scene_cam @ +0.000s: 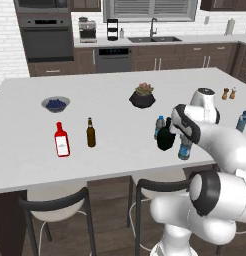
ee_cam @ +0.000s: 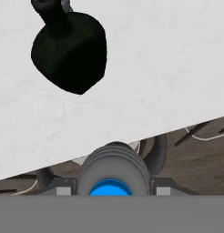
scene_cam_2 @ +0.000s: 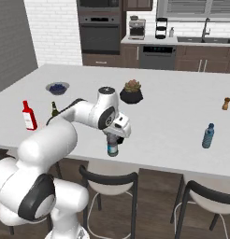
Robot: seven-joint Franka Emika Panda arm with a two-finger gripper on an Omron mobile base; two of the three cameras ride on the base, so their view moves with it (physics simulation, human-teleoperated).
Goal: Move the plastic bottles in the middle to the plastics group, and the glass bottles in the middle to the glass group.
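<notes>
**Operator:** Report the position of the target item.

**Technician:** One plastic bottle (scene_cam_2: 112,147) stands at the near edge of the island counter (scene_cam: 115,90), lower centre of the right base view. The gripper (scene_cam_2: 118,135) sits over its top. In the hand view, the bottle's ribbed body and blue cap fill the lower centre between the finger tips; the jaws appear partly closed on it, though the contact itself is hidden.

**Operator:** Adjacent items?

**Technician:** The black glass bottle (scene_cam: 165,137) is just beside it. A second plastic bottle (scene_cam: 159,126) stands behind that. The plastics group bottle (scene_cam: 242,121) is at the right edge of the left base view. The red bottle (scene_cam: 61,140) and brown bottle (scene_cam: 91,133) stand well apart, centre left.

**Operator:** Failure modes?

**Technician:** A sideways move before lifting could topple the black glass bottle. Because the held bottle is at the counter's edge, a slack grip could drop it to the floor.
</notes>
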